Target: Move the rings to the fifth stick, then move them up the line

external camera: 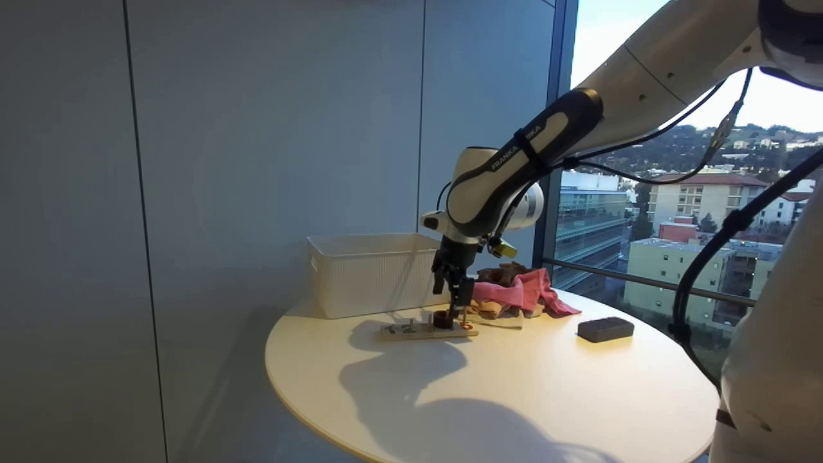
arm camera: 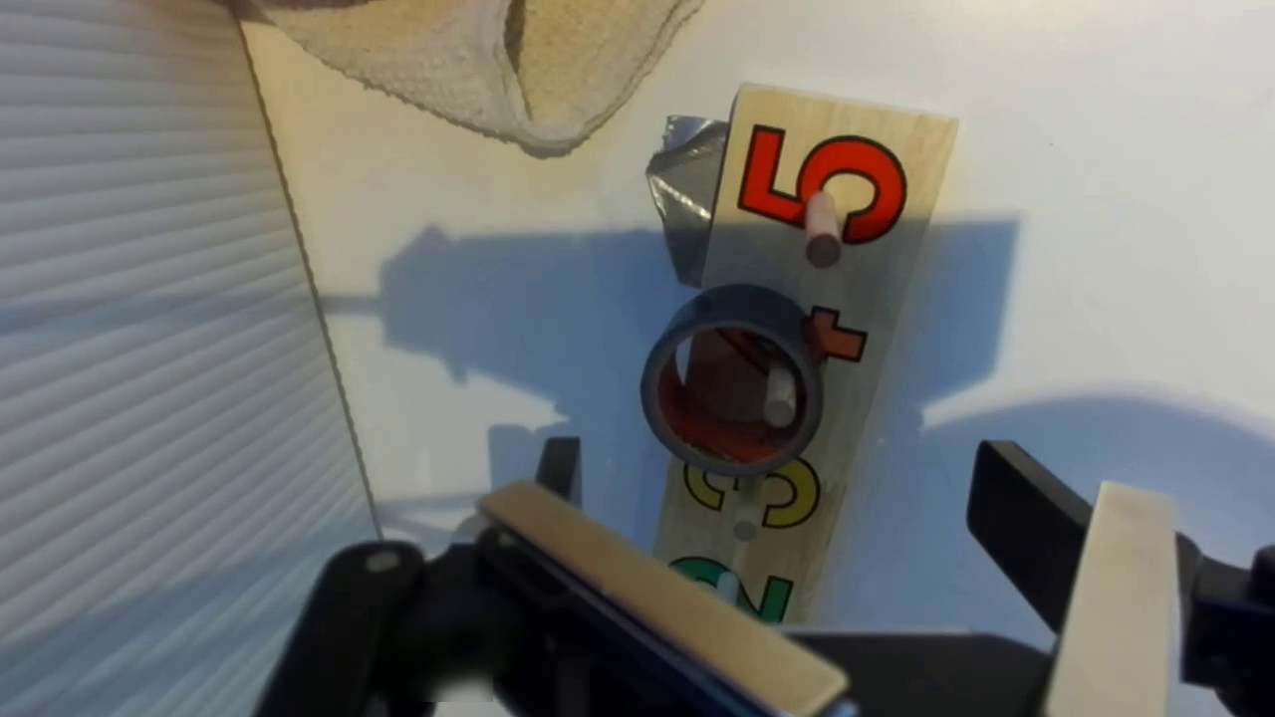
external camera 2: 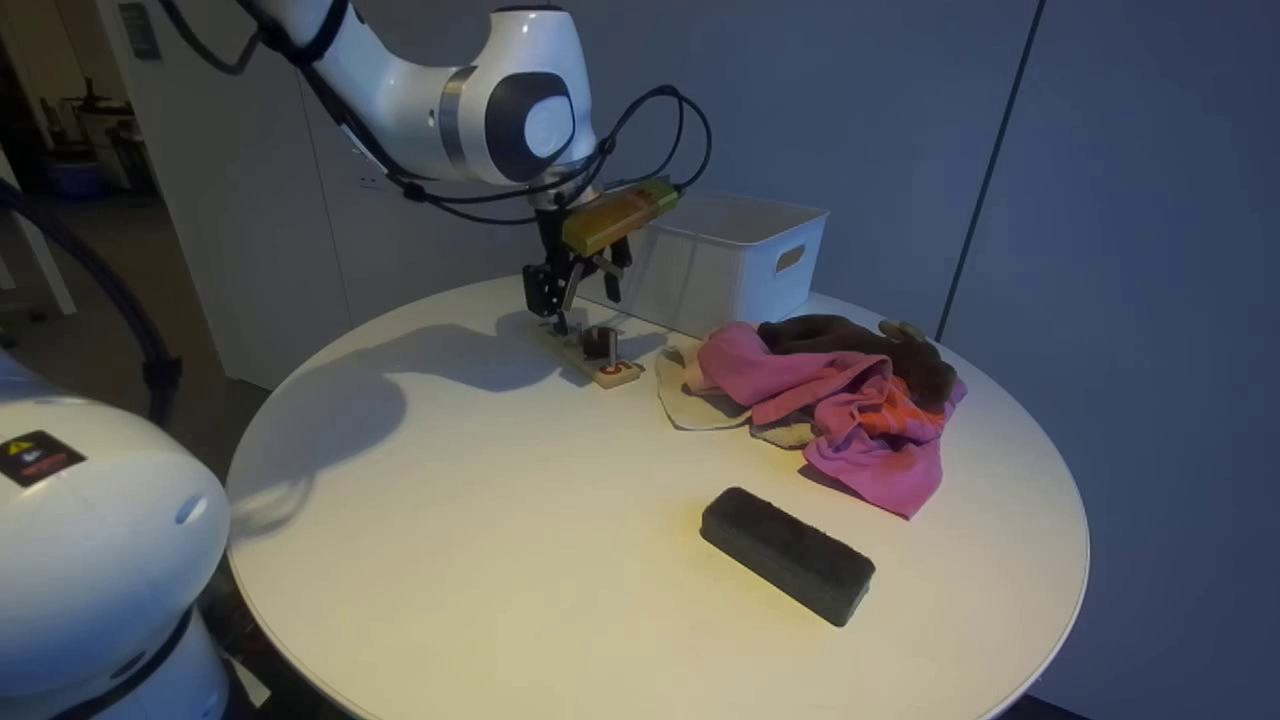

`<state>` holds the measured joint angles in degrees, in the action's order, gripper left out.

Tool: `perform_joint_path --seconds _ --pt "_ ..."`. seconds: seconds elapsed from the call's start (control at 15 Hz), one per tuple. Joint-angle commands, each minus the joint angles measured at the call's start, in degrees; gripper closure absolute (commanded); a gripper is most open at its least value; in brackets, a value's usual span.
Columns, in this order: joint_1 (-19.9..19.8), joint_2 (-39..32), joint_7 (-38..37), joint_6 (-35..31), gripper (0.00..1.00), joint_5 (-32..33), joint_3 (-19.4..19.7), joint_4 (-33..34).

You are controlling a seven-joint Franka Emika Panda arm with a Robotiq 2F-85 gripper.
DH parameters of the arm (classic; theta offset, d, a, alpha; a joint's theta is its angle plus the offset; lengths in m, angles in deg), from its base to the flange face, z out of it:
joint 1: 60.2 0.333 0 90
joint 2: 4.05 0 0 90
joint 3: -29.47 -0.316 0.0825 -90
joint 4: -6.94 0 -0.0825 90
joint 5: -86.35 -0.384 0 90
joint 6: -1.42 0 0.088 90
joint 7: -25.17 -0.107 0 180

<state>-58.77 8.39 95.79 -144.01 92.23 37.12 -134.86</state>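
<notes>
A wooden board (arm camera: pixel 877 289) with printed numbers and short upright sticks lies on the table; it shows in both exterior views (external camera: pixel 418 333) (external camera 2: pixel 612 383). One dark ring (arm camera: pixel 737 301), reddish inside, sits around the fourth stick (arm camera: pixel 780 398); it also shows in both exterior views (external camera: pixel 442 319) (external camera 2: pixel 598 343). The fifth stick (arm camera: pixel 823 239), the third stick (arm camera: pixel 745 523) and the second stick (arm camera: pixel 727 590) carry no ring. The first stick is hidden in the wrist view. My gripper (arm camera: pixel 787 488) is open and empty above the board, fingers apart on either side of it (external camera: pixel 452 299) (external camera 2: pixel 588 308).
A white ribbed bin (external camera: pixel 373 283) stands right beside the board. A pile of pink, brown and cream cloths (external camera 2: pixel 830 390) lies near the board's fifth-stick end. A dark eraser-like block (external camera 2: pixel 788 555) lies farther off. Silver tape (arm camera: pixel 687 194) sticks to the board's side.
</notes>
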Motion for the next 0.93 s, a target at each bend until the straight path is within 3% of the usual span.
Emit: perform_joint_path --seconds 0.0,0.87 --pt "-0.5 -2.2 1.5 -0.8 0.00 0.1 -0.1 2.2" --pt "-2.7 -10.8 1.4 4.0 0.00 0.0 -1.1 9.8"
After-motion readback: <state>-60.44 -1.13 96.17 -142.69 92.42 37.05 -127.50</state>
